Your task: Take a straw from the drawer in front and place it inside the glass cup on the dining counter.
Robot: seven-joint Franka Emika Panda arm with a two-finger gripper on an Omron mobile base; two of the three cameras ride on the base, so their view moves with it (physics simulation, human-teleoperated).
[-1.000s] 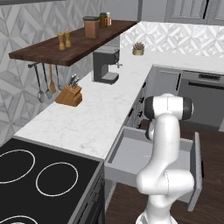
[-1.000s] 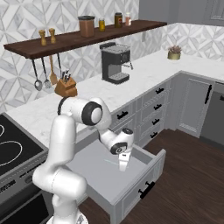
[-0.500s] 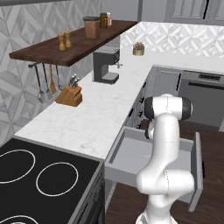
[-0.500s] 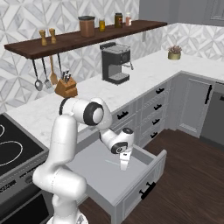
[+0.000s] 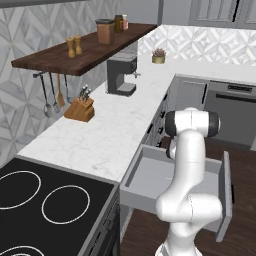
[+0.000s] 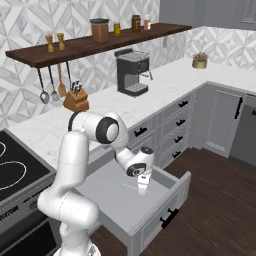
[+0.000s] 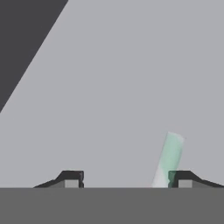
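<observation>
The two small dark fingertips of the gripper [image 7: 124,179] stand well apart with bare grey floor between them. The thin, straight, pale grey-white straw [image 7: 167,159], tinted faintly green, lies slantwise against the inner side of the right-hand fingertip [image 7: 180,178]. It seems to touch that pad alone, so the fingers look parted and not clamped on it, though the lower end is cut off and I cannot be sure.

From the right base view the gripper [image 6: 143,187] points straight down into the wide, shallow grey box drawer [image 6: 112,197], hanging low over its floor. That fits a pinch on a stick lying flat. The drawer stands pulled fully out below the white grey-veined marble worktop [image 6: 165,82], its interior plain, matte and smooth.

In the left base view the white arm hides much of the drawer [image 5: 145,172].
</observation>
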